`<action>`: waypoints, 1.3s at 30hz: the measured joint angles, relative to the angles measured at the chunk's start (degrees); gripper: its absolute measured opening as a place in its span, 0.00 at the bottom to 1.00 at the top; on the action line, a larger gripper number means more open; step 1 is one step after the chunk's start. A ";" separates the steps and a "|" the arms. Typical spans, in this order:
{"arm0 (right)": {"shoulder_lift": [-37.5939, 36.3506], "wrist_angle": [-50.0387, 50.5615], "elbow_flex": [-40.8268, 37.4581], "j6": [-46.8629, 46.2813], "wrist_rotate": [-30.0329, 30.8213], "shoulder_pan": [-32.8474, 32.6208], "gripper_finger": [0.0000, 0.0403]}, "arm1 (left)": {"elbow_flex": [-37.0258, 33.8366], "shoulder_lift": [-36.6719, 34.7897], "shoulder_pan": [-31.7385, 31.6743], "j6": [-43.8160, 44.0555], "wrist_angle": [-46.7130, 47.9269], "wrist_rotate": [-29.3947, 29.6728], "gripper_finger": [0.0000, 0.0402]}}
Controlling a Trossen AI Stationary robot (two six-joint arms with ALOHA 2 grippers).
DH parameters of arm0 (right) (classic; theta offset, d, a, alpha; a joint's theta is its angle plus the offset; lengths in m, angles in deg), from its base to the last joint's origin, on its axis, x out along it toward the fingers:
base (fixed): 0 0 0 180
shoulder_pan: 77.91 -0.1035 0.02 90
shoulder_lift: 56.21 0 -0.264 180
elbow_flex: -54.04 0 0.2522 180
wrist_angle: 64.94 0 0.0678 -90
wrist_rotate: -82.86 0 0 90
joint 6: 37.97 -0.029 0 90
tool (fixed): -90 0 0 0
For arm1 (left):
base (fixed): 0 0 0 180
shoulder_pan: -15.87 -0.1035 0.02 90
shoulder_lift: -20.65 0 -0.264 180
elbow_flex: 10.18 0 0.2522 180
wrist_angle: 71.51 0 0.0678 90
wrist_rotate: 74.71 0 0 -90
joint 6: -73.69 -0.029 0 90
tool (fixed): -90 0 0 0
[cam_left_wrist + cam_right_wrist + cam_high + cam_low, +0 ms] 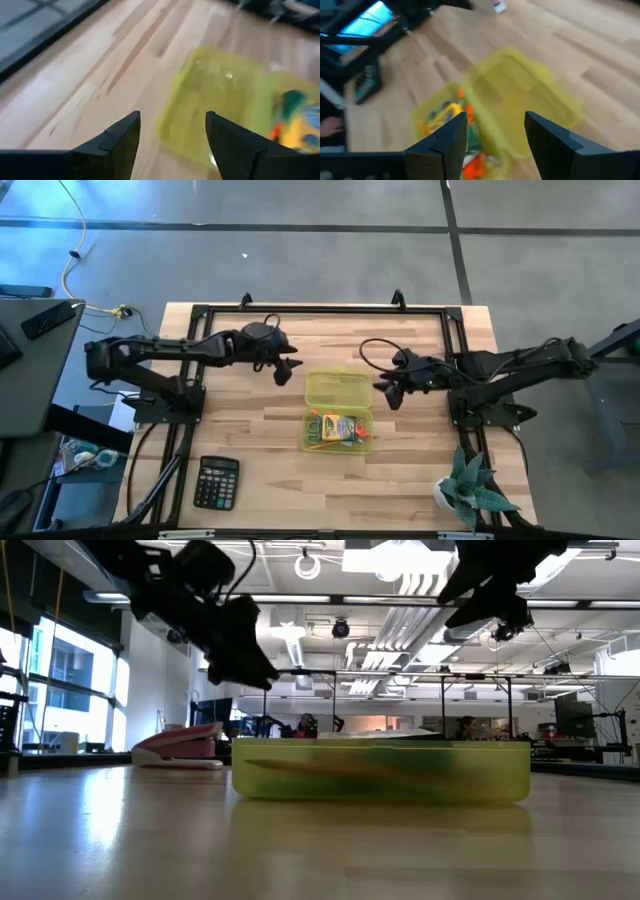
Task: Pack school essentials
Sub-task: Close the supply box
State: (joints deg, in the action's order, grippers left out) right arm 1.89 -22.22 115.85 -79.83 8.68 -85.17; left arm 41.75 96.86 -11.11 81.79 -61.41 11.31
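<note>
A translucent yellow-green case lies open in the middle of the table. Its empty lid half (336, 388) is on the far side. Its base half (338, 442) holds the school essentials: a yellow crayon box (343, 425), orange and green pieces (470, 167). My left gripper (290, 370) hovers open just left of the lid (220, 100), with nothing between its fingers (172, 117). My right gripper (385, 392) hovers open at the lid's right side, above the case (515, 95), also empty (496, 117). In the low view both grippers hang well above the case (380, 770).
A black calculator (216, 482) lies near the front left. A small potted plant (470, 490) stands at the front right corner. A pink and white object (180, 747) lies far back on the left. A black frame (320, 308) runs along the far edge.
</note>
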 joint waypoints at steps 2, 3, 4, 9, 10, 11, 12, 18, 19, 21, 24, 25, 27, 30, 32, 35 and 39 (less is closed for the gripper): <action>0.82 -0.74 -0.02 -1.72 -0.21 -1.92 0.47 | 0.00 2.38 -0.97 0.44 -0.39 0.12 0.53; 1.34 -1.24 0.00 -2.54 -0.22 -2.96 0.47 | 0.16 3.72 -1.41 0.28 -0.86 0.12 0.52; 1.78 -1.61 -0.02 -3.34 -0.23 -4.02 0.47 | 0.57 4.98 -1.86 -0.07 -0.84 0.17 0.52; 4.69 -7.13 0.00 -4.28 0.04 -8.89 0.47 | 4.83 10.84 -4.53 -3.45 -0.78 0.80 0.52; 5.33 -8.83 0.00 -4.08 0.17 -9.48 0.47 | 6.03 11.91 -5.00 -4.09 -0.46 0.80 0.52; 5.98 -9.46 0.26 -3.42 0.21 -9.99 0.47 | 7.29 12.94 -5.43 -4.71 0.30 0.79 0.52; 6.67 -9.49 0.73 -2.94 0.37 -10.47 0.47 | 8.67 13.94 -5.79 -5.57 1.28 0.71 0.52; 12.24 -7.24 6.39 -1.46 1.57 -12.69 0.47 | 15.35 19.20 -7.57 -8.76 7.44 0.11 0.52; 13.19 -6.73 7.35 -1.68 1.55 -13.06 0.47 | 16.07 19.90 -7.65 -8.77 7.90 0.11 0.52; 15.22 -6.07 9.13 -1.87 0.85 -14.07 0.47 | 17.03 21.10 -7.75 -8.77 8.80 0.03 0.52; 18.37 -3.90 11.05 -4.99 0.07 -15.80 0.47 | 17.53 22.43 -7.92 -8.80 8.84 -0.53 0.53; 19.35 -3.24 11.50 -6.32 0.02 -16.34 0.47 | 17.53 22.78 -7.90 -8.79 8.60 -0.42 0.53; 21.17 -1.89 12.17 -8.65 -0.07 -17.49 0.47 | 17.60 23.90 -7.93 -8.54 8.26 -0.18 0.53; 23.73 -1.25 12.66 -11.70 -1.03 -19.21 0.47 | 17.58 25.56 -7.94 -7.83 8.57 -0.05 0.53; 25.02 -1.50 12.72 -13.93 -1.70 -20.29 0.47 | 17.57 26.67 -7.94 -7.83 8.66 -0.28 0.53; 26.51 -1.28 12.74 -17.52 -2.88 -22.04 0.47 | 17.57 28.24 -7.50 -7.73 8.30 -0.51 0.53; 27.36 -1.39 12.74 -21.12 -2.86 -24.51 0.47 | 17.57 29.38 -7.37 -7.36 7.91 -0.60 0.53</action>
State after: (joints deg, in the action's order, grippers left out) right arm 29.25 -23.61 128.59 -100.95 5.82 -109.68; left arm 59.32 126.24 -18.48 74.43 -53.50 10.71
